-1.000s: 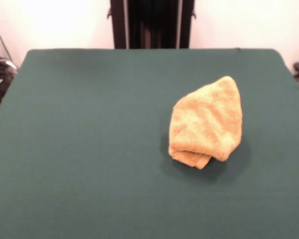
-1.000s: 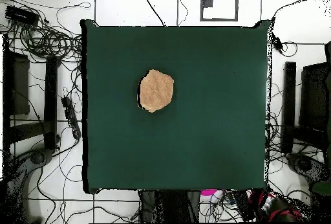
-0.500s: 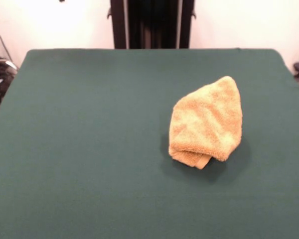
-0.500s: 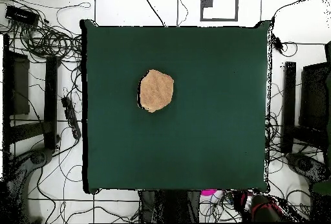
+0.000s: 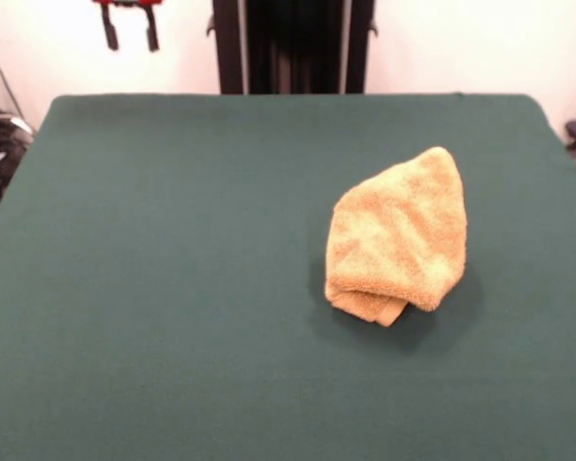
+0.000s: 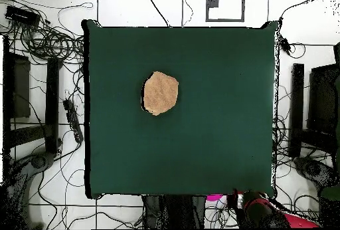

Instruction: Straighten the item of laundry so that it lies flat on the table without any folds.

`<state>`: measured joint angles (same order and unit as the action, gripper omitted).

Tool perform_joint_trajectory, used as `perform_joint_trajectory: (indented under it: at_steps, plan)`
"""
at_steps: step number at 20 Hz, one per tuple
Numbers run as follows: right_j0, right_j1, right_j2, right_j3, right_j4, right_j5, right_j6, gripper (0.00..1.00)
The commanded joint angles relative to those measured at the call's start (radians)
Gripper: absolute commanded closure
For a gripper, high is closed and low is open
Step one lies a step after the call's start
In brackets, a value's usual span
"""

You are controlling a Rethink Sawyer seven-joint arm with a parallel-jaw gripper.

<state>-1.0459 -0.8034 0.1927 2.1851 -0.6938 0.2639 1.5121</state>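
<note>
- The gripper has come into the front view at the top left edge — two dark fingers hanging below a red body, with a clear gap between them, so the claw stands apart and holds nothing. Half a second ago only a dark speck showed there; a second ago nothing.
- In the overhead view the red and black arm now reaches further along the bottom edge, just past the table's lower right corner. It has grown there over the last second.
- The towel has not moved. It lies bunched on the table, right of centre in the front view, well apart from the gripper.
- Its shape is a rounded heap — narrow at the far end, broad at the near end, where a thick fold rolls under and a lower layer pokes out.
- From above, the towel sits left of centre and in the upper half of the table, touching no edge.
- Bare green cloth lies all round it: most room toward the front view's left and near side, less toward the right edge.
- Cables crowd the floor beside the table.
</note>
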Motion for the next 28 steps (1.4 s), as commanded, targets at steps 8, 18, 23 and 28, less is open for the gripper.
perform_joint_trajectory:
  at_steps: [8,18,23,28]
  plan:
    - [0.222,0.226,-0.06,-0.142,-0.031,-0.169,0.171,0.0]
    - [0.39,0.011,0.058,-0.081,0.17,0.05,0.122,0.0]
    - [0.474,-0.007,0.071,-0.13,0.224,0.104,0.098,0.0]
    - [0.583,-0.011,0.038,-0.17,0.267,0.131,0.13,0.0]
